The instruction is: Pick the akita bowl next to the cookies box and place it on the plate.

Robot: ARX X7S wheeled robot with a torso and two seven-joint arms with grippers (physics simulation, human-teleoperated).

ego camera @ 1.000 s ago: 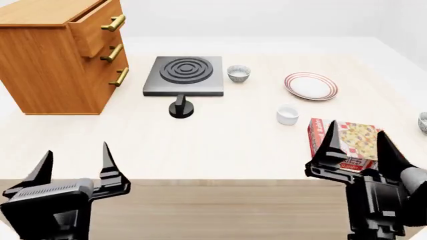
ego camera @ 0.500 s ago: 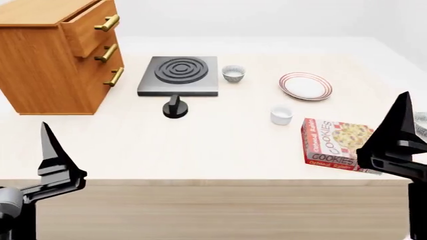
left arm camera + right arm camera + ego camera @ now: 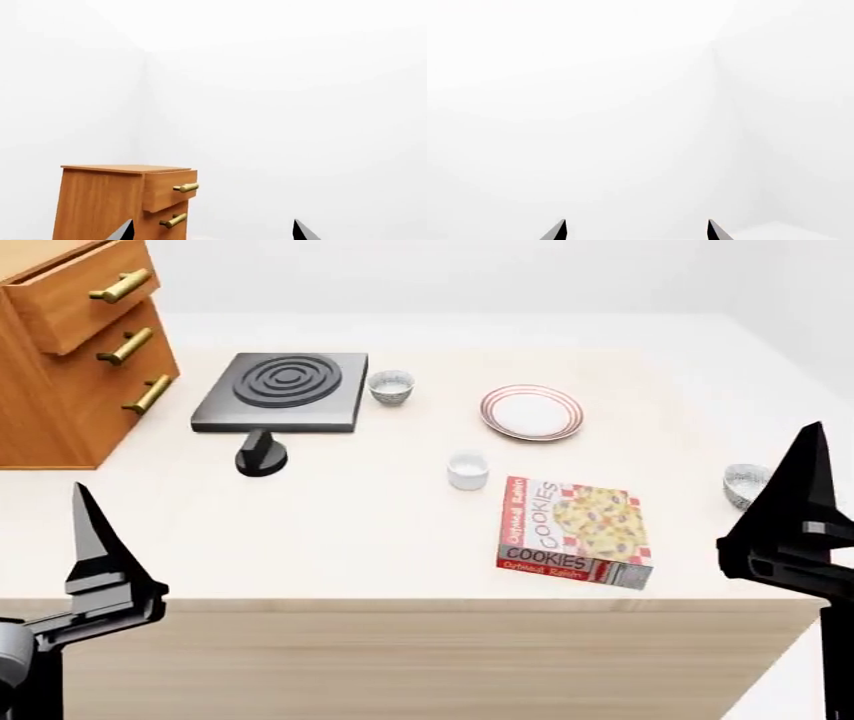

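Nothing is grasped yet: both the left gripper (image 3: 212,232) and right gripper (image 3: 635,230) are spread apart, empty. Next, the akita bowl (image 3: 743,484) beside the cookies box (image 3: 577,530) must be reached.

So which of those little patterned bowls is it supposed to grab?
Find the cookies box near the table's front edge. The akita bowl sits just past the box's right side, partly hidden by the right gripper. Its twin stands far off, beside the black stove.

Plain white walls, pale wooden table (image 3: 334,540), brown wooden drawer cabinet (image 3: 60,360) with brass handles
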